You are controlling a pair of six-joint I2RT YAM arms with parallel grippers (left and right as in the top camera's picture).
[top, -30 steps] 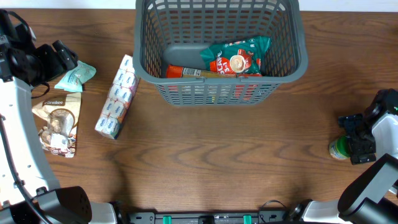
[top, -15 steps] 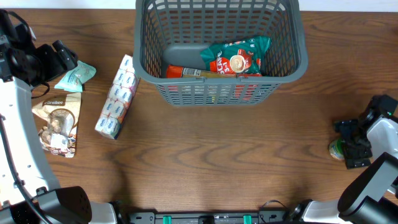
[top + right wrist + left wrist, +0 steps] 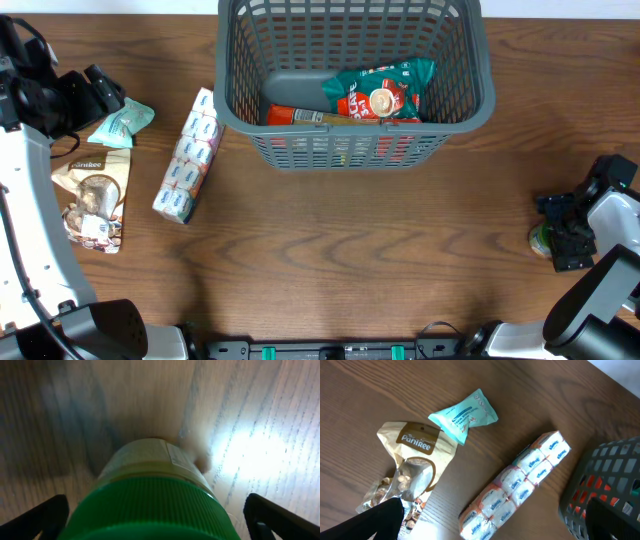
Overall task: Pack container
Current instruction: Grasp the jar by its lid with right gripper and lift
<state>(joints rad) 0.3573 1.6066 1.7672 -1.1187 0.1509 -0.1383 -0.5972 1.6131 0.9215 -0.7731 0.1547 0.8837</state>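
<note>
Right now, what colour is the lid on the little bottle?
The lid is green, with fine ridges; the right wrist view shows it best.

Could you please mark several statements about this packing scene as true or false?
1. A teal and red packet lies inside the container. True.
2. The tissue pack is inside the container. False: it lies on the table, to the left of the container.
3. The right claw is open, with a finger on either side of a green-capped bottle. True.
4. The left claw is shut on the Paniree bag. False: it is open and holds nothing, and the bag lies on the table.
5. The container is tipped on its side. False: it stands upright.
</note>
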